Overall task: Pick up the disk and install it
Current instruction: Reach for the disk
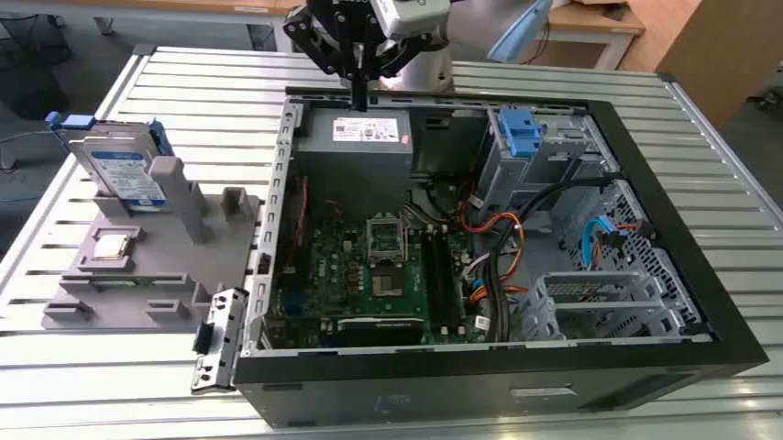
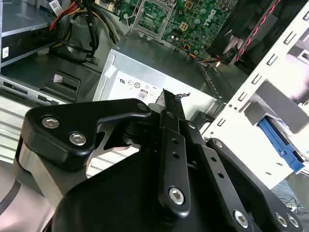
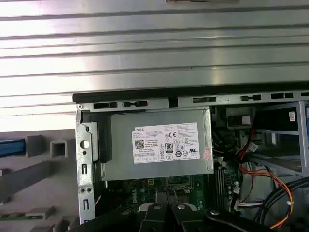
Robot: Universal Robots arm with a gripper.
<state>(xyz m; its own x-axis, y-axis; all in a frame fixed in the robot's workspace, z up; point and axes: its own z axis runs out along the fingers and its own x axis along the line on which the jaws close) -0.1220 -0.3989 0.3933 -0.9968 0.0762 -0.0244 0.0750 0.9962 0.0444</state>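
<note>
The disk (image 1: 120, 170), a silver-grey drive with a white-and-blue label in a blue carrier, stands upright in a slot of the grey fixture (image 1: 183, 275) on the exterior view's left, outside the computer case. My gripper (image 1: 358, 97) hangs over the rear edge of the open case (image 1: 490, 380), just above the grey power supply (image 1: 355, 133), well apart from the disk. Its fingers are pressed together with nothing between them; in the second wrist view the gripper (image 2: 169, 96) points at the power supply (image 2: 159, 63). A blue edge of the disk (image 2: 280, 145) shows beyond the case wall.
Inside the case a tall blue bracket (image 1: 520, 133) stands at the back, a metal drive cage (image 1: 612, 293) sits at the front, with loose cables (image 1: 501, 229) between them and the motherboard (image 1: 367, 266) to their left. A small square silver chip (image 1: 113, 246) lies on the fixture. The ribbed metal table (image 1: 734, 211) surrounds everything.
</note>
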